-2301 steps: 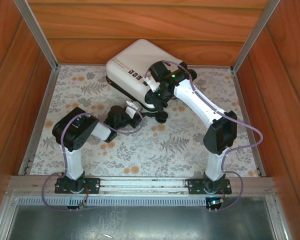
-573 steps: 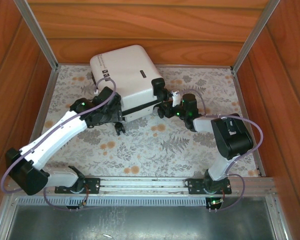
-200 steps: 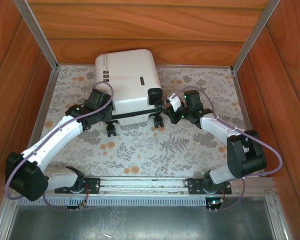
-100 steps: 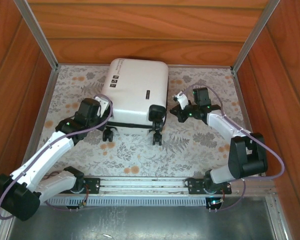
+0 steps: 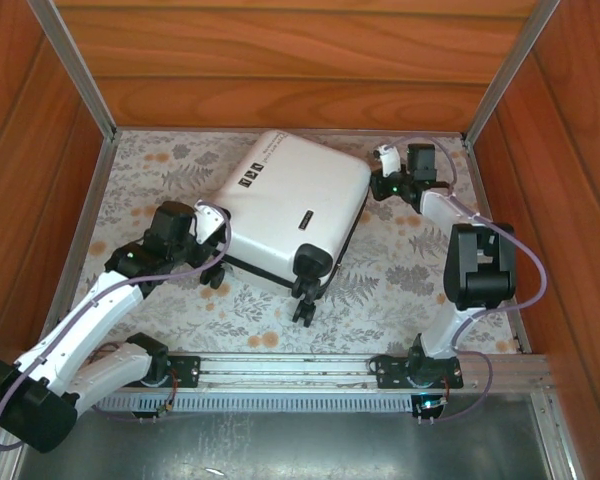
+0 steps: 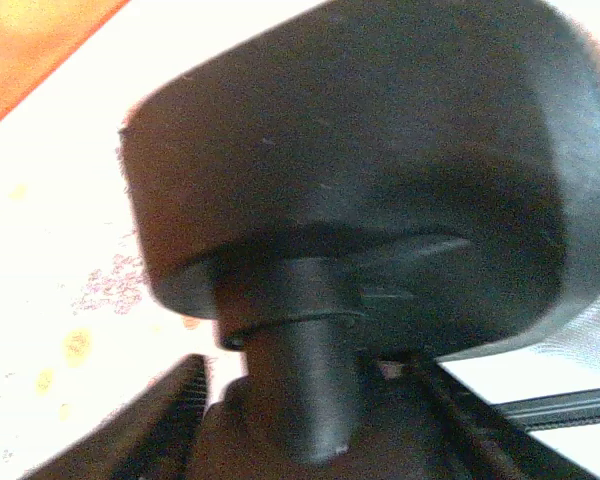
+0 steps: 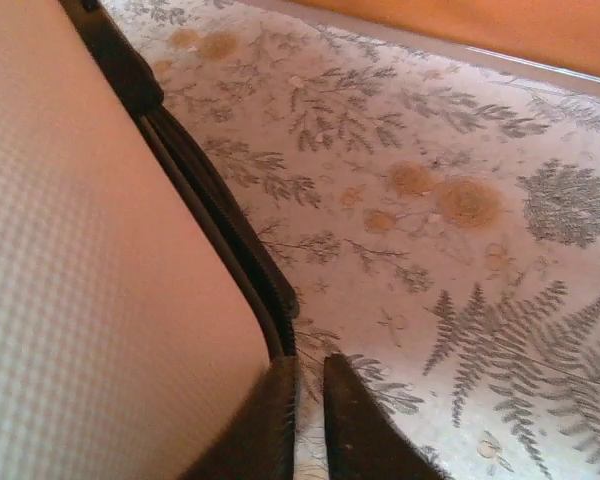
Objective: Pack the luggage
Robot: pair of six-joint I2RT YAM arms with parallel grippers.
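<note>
Wooden walls (image 5: 280, 70) around closed white luggage (image 5: 290, 200)

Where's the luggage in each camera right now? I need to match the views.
Top external: the luggage lies closed and angled at the middle of the table.
Left wrist: its black caster wheel is close up, centre to upper right.
Right wrist: its white shell is at left, with the black zipper seam running diagonally along its edge.
Shared landmark: the floral table cover beneath it.
</note>
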